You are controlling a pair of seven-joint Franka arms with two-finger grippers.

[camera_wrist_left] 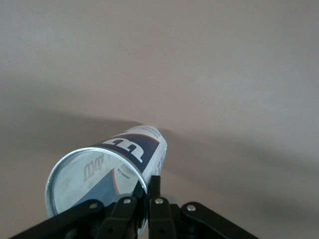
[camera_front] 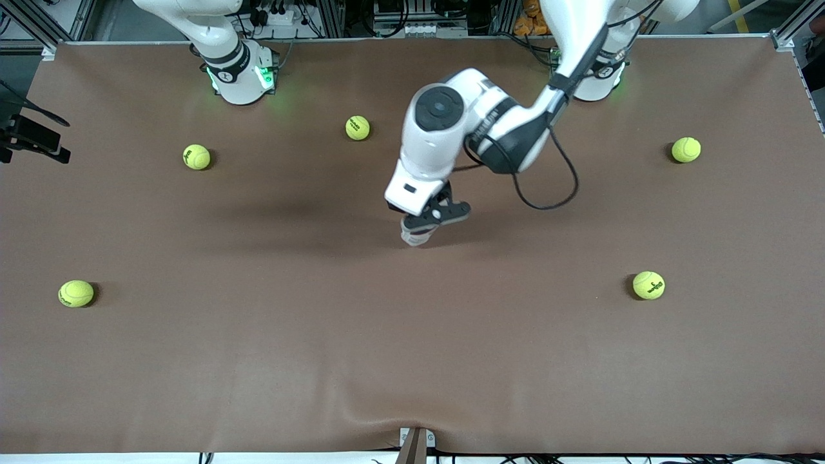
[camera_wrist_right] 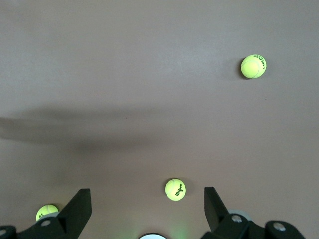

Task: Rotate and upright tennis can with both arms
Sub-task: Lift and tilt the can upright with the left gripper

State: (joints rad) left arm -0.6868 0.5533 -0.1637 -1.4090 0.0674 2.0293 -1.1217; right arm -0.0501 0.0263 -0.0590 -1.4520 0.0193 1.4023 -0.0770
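- Front view: left gripper is low over the middle of the brown table, clamped on the rim of the tennis can. The wrist hides most of the can; only its lower end shows under the fingers, at or close to the table.
- Five tennis balls lie scattered, all well apart from the can.
- Right arm waits near its base; its gripper is partly in this view, at the far left edge.
- Left wrist view: the can runs from the gripper toward the table, open silver rim by the camera. One finger sits on the rim's outside; jaws pinch the wall at the mouth.
- Can looks tilted; whether its bottom touches the table, cannot tell.
- Right wrist view: right gripper hangs high over the table, jaws spread wide, nothing between them. No can here.
- Risk: the rim pinch is thin, and smooth plastic may slip or swing.
- Risk: releasing while tilted would topple the can and let it roll.
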